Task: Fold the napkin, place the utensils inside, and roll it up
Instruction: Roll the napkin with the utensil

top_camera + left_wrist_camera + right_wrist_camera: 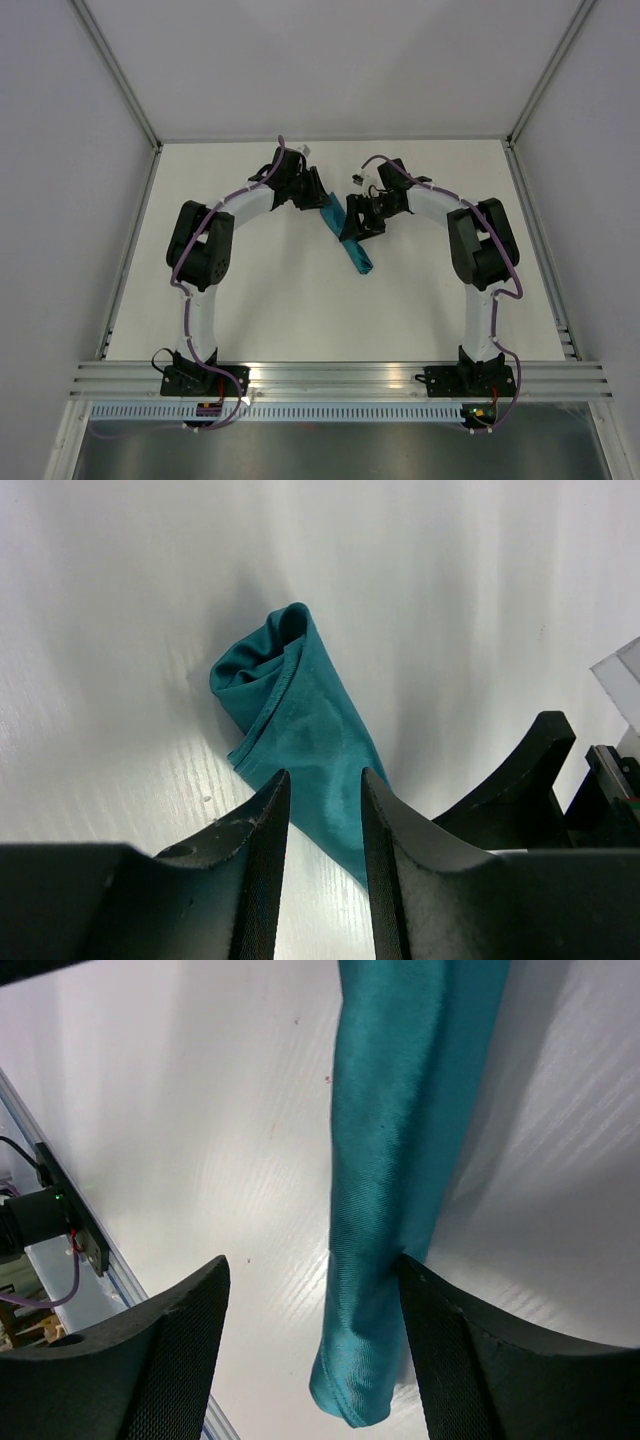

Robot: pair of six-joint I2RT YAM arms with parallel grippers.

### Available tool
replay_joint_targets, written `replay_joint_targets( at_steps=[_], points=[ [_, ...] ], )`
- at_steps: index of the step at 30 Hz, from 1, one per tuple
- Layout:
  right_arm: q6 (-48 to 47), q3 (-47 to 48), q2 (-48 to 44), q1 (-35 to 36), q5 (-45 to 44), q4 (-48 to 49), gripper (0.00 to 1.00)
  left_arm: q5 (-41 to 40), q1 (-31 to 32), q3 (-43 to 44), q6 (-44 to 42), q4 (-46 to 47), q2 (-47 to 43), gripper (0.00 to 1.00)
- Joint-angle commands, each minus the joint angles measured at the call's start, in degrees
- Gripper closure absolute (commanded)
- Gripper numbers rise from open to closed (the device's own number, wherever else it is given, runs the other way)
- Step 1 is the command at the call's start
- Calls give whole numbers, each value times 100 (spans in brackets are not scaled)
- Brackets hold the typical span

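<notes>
The teal napkin (358, 258) lies on the white table as a narrow roll, running diagonally between my two grippers. In the left wrist view one end of the napkin (300, 710) is bunched and loosely coiled. My left gripper (322, 775) hovers by that same end, open, with cloth and bare table showing through the gap (318, 195). My right gripper (312, 1265) stands wide open astride the napkin (400, 1160); the roll's end rests against the right-hand finger (450, 1360). That gripper (352, 232) sits over the roll's middle in the top view. The utensils are out of view.
The table (280, 310) is white, with walls at the back and sides. An aluminium rail (340, 380) runs along the near edge by the arm bases. The right arm's black fingers (520, 780) stand close beside my left gripper.
</notes>
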State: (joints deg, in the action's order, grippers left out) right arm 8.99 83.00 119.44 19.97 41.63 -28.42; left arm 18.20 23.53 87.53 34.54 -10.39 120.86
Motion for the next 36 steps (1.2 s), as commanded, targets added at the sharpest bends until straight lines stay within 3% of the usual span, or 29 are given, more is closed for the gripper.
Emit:
replay_joint_targets(
  at_steps=[1,10,15,22,29,36],
  points=[
    [243,348,-439,-36,258,-93,26,272,-6,239,-247,-147,-317,60],
    [-11,550,-1088,-414,-127,-93,25,149,-6,-86,-255,-42,-756,62],
    [-336,182,-1897,-915,-243,144,24,0,-6,-596,-536,-33,-1625,52],
    [-758,-556,-3004,-2038,-524,442,23,219,-6,-1413,-914,-173,-3267,46],
    [-1207,-1592,-4233,-3007,-708,829,21,44,-6,-2678,-1143,-261,-4832,43],
    [-1216,-2016,-4737,-3403,-735,1199,17,-9,-6,-3101,-1354,-455,-5529,42]
  ],
)
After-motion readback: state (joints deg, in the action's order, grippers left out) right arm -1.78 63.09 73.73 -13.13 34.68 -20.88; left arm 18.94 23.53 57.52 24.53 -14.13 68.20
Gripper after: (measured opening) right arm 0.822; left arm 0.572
